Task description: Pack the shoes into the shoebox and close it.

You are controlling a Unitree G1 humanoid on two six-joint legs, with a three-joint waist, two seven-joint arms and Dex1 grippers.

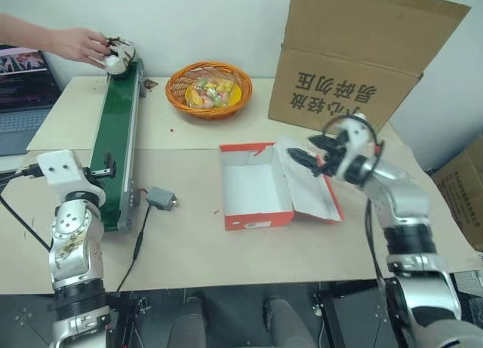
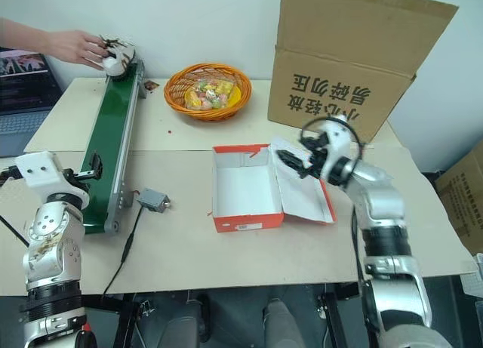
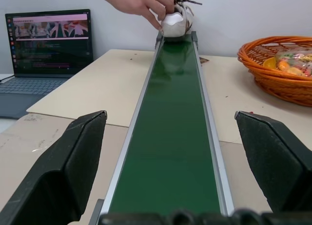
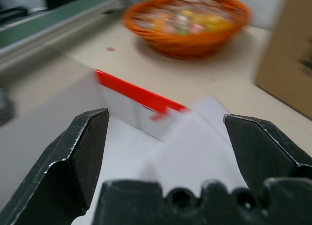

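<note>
The right gripper (image 1: 308,153) hangs above the opened lid of the shoebox (image 1: 253,186), its two black fingers spread wide and holding nothing, pointing roughly level and toward the robot's left, over the box; the forearm behind it runs back to the table's near right edge. The left gripper (image 3: 170,152) is also spread wide and empty, held level just beyond the near end of the green conveyor belt (image 1: 117,137) and aimed straight along it toward the far end.

The shoebox sits open near the middle of the table (image 1: 196,242), closer to the near edge, its white inside bare. Its long axis runs from near edge to far edge, and the lid lies flat out to the right, hinged along the long right side.

At the conveyor's far end, by the table's far left corner, a person's hand (image 1: 79,44) grips one white shoe (image 1: 119,55) with dark laces, resting on the belt. Which way its toe points I cannot tell from here.

An orange wicker basket (image 1: 208,90) stands by the far edge, and a big brown carton (image 1: 355,61) fills the far right corner
</note>
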